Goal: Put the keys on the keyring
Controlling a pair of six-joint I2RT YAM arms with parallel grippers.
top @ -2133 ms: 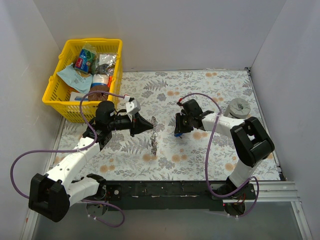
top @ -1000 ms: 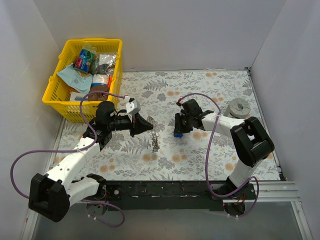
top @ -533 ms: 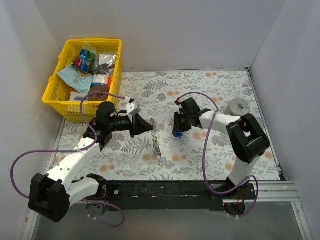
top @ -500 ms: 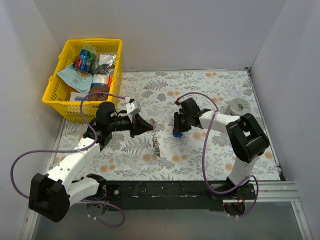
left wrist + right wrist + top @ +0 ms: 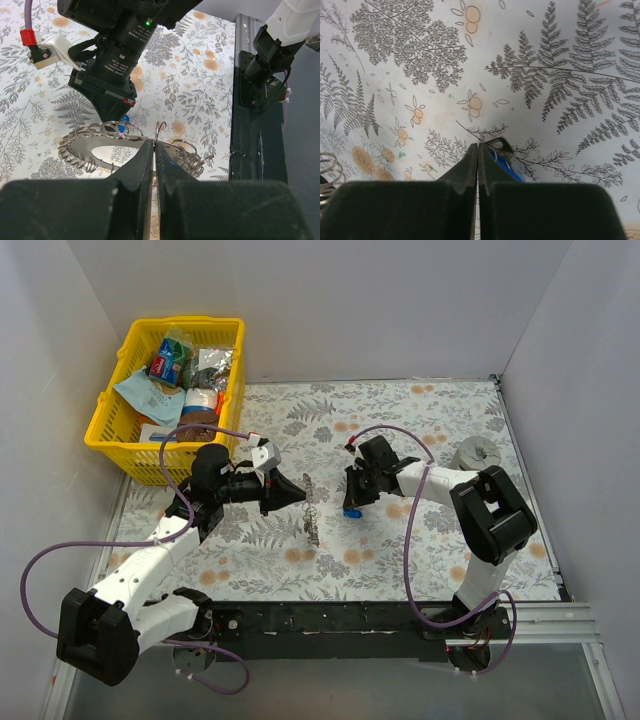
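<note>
top external first: my left gripper [image 5: 300, 494] reaches in from 9 o'clock, held high over the floral cloth [image 5: 400, 560], and its tips meet right at the keyring [image 5: 312, 518] near the middle of the table. my right gripper [image 5: 349, 506] comes in from 3 o'clock, nose down on the cloth, and the blue key [image 5: 352, 512] sits right at its tip. ring and key are near each other but apart, the key at 3 o'clock of the ring.

left wrist view now: my fingers [image 5: 137, 170] are pressed together with a thin wire loop of the keyring nipped between the tips. the ring's beaded silvery rim spreads out towards 9 o'clock from there, with several small rings [image 5: 117, 129] riding on its far edge. beyond it, at 12 o'clock, the other arm's nose stands on the cloth with a speck of blue beneath it.

right wrist view: my jaws are closed tight, no gap between them. the blue key shows just off the tip at 4 o'clock, with a small dark loop above it; i cannot tell whether it is actually pinched or only lying beside the finger.

yellow basket [image 5: 105, 410] of packets sits at 10 o'clock, a squat grey cylinder [image 5: 476, 456] at 2 o'clock.
</note>
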